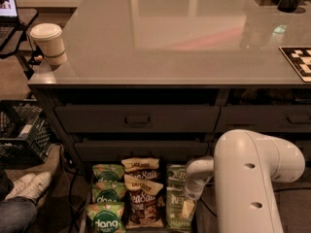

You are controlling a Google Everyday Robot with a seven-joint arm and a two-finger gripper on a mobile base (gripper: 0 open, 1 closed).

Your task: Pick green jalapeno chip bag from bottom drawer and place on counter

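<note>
The green jalapeno chip bag (176,199) lies at the right end of the open bottom drawer (85,212), pale sage with white lettering. My white arm (248,178) reaches down from the right. Its gripper (187,208) hangs low over the right half of that bag, touching or just above it; I cannot tell which. The arm hides the bag's right edge. The glossy grey-beige counter (160,42) spreads above the dark drawer fronts.
Bright green "dang" bags (107,218) and brown "Sea Salt" bags (143,198) fill the drawer's left and middle. A paper cup (48,43) stands at the counter's left corner, a checkered board (299,59) at its right edge. A black crate (22,130) and a person's shoes (29,186) are on the floor at left.
</note>
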